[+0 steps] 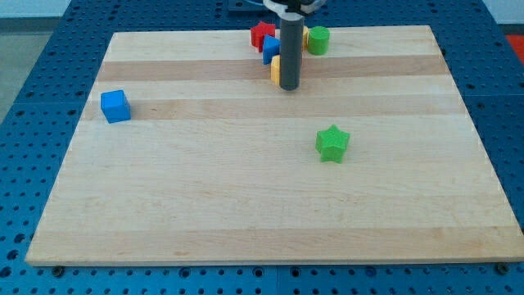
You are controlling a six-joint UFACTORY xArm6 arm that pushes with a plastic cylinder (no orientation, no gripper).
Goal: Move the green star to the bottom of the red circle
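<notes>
The green star (332,143) lies on the wooden board (246,205), right of centre. A red block (261,34) sits at the view's top centre, partly hidden by other blocks, but I can tell it is a star. My tip (289,88) rests on the board just below a cluster of blocks at the top. It is well above and to the left of the green star, not touching it. The rod hides part of the cluster.
In the top cluster a blue block (269,49) and a yellow block (276,70) sit left of the rod. A green round block (318,39) and a sliver of yellow (305,36) sit to its right. A blue cube (115,106) lies at the left.
</notes>
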